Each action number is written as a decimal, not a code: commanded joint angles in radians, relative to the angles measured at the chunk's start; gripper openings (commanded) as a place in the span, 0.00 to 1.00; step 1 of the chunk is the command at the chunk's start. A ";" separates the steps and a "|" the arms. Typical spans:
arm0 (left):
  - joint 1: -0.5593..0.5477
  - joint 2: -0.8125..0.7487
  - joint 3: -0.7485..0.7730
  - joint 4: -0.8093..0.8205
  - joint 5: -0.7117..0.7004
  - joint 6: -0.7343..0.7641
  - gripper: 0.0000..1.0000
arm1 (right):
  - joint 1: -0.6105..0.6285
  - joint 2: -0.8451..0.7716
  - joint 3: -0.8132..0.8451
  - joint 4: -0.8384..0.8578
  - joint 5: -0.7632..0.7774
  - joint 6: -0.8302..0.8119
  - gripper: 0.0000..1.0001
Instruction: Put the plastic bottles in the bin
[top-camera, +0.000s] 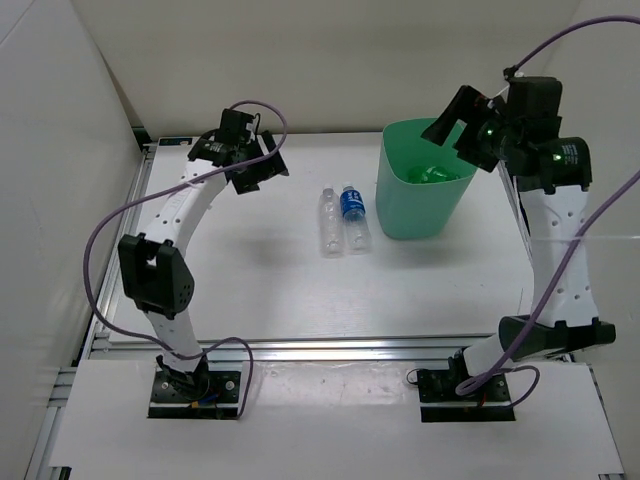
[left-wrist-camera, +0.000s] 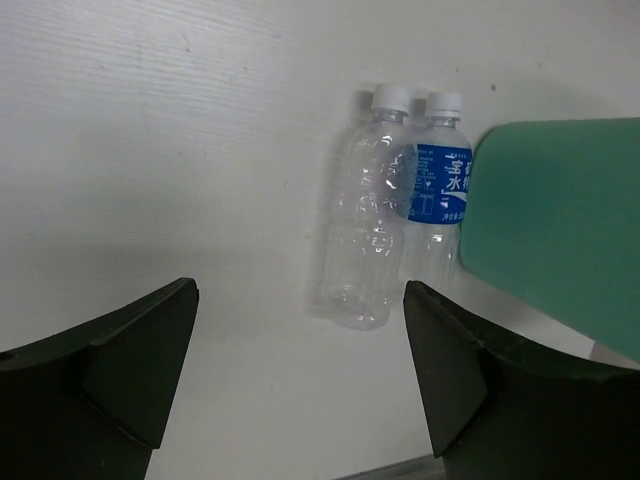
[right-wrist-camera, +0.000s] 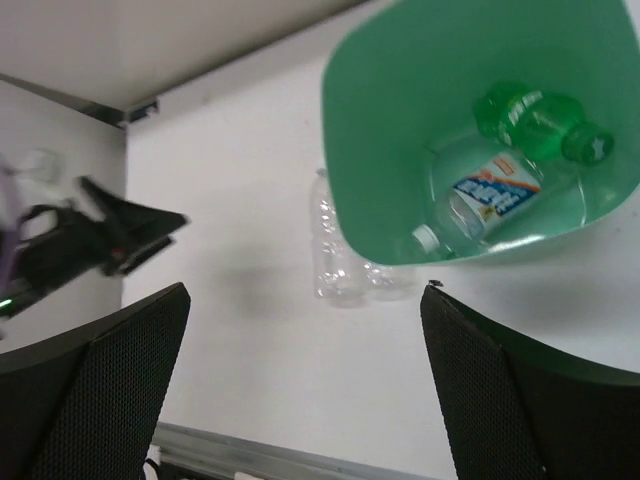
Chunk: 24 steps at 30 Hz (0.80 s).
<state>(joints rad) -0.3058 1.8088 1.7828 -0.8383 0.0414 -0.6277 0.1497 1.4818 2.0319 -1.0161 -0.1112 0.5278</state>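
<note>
The mint-green bin (top-camera: 415, 205) stands at the back right of the table; it also shows in the left wrist view (left-wrist-camera: 560, 240) and the right wrist view (right-wrist-camera: 380, 130). Inside lie the green bottle (right-wrist-camera: 535, 120) and the blue-red label bottle (right-wrist-camera: 482, 205). The plain clear bottle (top-camera: 328, 222) and the blue-label bottle (top-camera: 353, 216) lie side by side left of the bin, also in the left wrist view (left-wrist-camera: 368, 210) (left-wrist-camera: 440, 190). My left gripper (top-camera: 262, 165) is open and empty, left of the bottles. My right gripper (top-camera: 462, 128) is open and empty above the bin's right rim.
White walls close the table at the back and left. A metal rail (top-camera: 330, 348) runs along the near edge. The left arm's purple cable (top-camera: 110, 225) loops over the left side.
</note>
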 joint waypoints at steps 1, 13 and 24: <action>0.023 0.111 0.036 0.044 0.159 -0.078 0.94 | -0.013 -0.043 0.102 -0.015 -0.074 0.003 1.00; -0.070 0.564 0.478 -0.045 0.474 0.014 1.00 | -0.064 -0.097 -0.004 0.027 -0.231 -0.031 1.00; -0.113 0.627 0.441 -0.085 0.460 0.043 1.00 | -0.075 -0.137 -0.052 0.007 -0.122 -0.060 1.00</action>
<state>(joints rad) -0.4046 2.4184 2.2204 -0.9108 0.4675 -0.6086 0.0784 1.3689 1.9850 -1.0229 -0.2703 0.4969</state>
